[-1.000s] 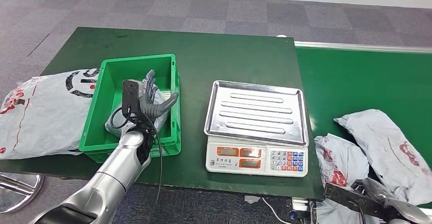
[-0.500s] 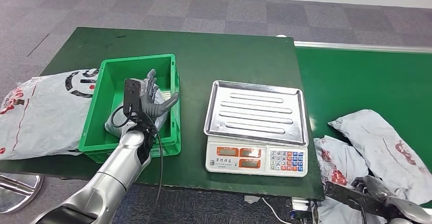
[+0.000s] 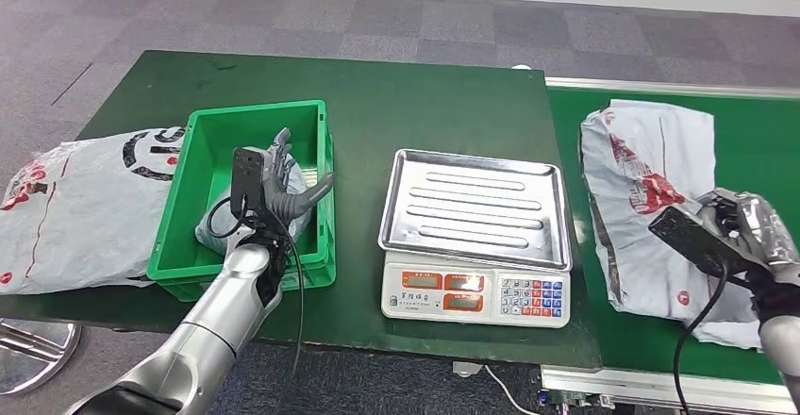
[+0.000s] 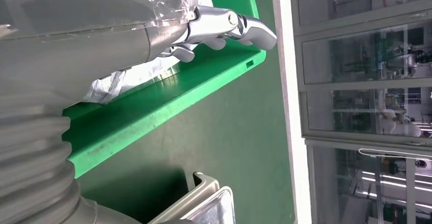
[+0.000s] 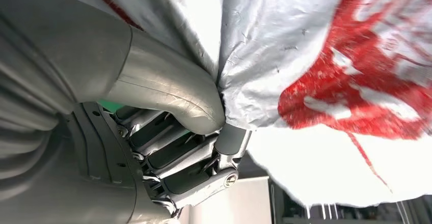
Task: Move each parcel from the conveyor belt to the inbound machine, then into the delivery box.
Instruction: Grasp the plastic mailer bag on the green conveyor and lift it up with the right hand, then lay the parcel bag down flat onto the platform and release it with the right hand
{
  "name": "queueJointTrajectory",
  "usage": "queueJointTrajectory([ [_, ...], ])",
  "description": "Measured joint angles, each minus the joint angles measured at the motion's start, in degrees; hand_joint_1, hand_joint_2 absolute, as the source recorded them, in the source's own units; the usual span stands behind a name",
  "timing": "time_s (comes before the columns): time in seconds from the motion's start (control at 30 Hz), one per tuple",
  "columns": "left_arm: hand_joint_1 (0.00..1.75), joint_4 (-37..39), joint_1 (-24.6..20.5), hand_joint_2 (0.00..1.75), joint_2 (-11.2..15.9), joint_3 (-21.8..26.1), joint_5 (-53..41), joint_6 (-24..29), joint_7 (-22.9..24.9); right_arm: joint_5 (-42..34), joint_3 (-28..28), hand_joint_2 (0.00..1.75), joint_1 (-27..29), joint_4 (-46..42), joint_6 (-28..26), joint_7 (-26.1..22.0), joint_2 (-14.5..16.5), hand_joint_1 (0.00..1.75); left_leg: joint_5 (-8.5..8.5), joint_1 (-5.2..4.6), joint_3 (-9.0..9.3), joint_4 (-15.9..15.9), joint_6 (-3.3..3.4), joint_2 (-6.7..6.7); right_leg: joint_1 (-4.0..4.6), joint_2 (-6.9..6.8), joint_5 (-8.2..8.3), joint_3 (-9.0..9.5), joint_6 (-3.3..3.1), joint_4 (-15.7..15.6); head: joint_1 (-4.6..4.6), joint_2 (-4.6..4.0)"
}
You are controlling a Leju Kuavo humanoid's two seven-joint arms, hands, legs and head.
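Carry the gripped parcel [image 3: 641, 198] leftward and high enough that its hanging end clears the scale [image 3: 476, 236], then lower it flat on the steel tray [image 3: 472, 209] before letting go. Right hand [image 3: 745, 231] pinching the parcel's edge, thumb against fingers, bag draped over the belt [image 3: 660, 123] on the hand's inner side. Left hand [image 3: 278, 181] spread and holding nothing, over the green box [image 3: 179, 236], just above a bagged parcel [image 3: 209, 231] lying there.
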Motion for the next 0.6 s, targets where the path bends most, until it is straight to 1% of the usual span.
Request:
queueJointTrajectory([
  [0.13, 0.0, 0.0, 0.0, 1.75, -0.1, 0.0, 0.0, -0.1, 0.0, -0.2, -0.2, 1.75, -1.5, -0.2, -1.7, -1.1, 0.7, 1.75, -0.01, -0.01, -0.01, 0.0, -0.01, 0.06, -0.01, 0.05, 0.0, -0.03, 0.0, 0.0, 0.01, 0.0],
  [0.2, 0.0, 0.1, -0.1, 1.75, -0.4, 0.0, -0.1, -0.3, 0.0, -0.8, -0.2, 1.75, -3.6, -0.2, -3.2, -2.0, 1.0, 1.75, -0.01, -0.02, -0.01, 0.0, -0.01, 0.11, -0.02, 0.1, 0.02, -0.06, -0.01, 0.0, 0.01, 0.0],
  [0.33, 0.0, 0.6, -0.9, 1.75, -1.7, 0.0, -0.2, -1.1, 0.0, -2.8, -0.2, 1.75, -8.0, -0.3, -5.3, -2.1, 1.0, 1.75, 0.03, -0.01, 0.0, 0.0, 0.04, 0.08, -0.01, 0.07, 0.06, -0.06, 0.03, 0.0, 0.01, 0.0],
  [0.5, 0.0, 1.9, -2.6, 1.75, -3.1, 0.0, -0.2, -1.4, 0.3, -6.8, -1.0, 1.75, -9.0, -1.1, -6.4, -2.6, -0.3, 1.75, 0.04, -0.03, -0.03, 0.0, 0.06, -0.02, -0.02, -0.02, 0.08, -0.02, 0.06, 0.0, 0.01, 0.0],
  [0.6, 0.0, 2.5, -3.3, 1.75, -3.6, 0.0, -0.2, -1.5, 0.4, -7.5, -1.3, 1.75, -9.3, -1.5, -6.5, -3.0, -1.0, 1.75, 0.03, -0.03, -0.02, 0.0, 0.06, 0.05, -0.03, 0.05, 0.08, -0.03, 0.06, 0.0, 0.01, 0.0],
])
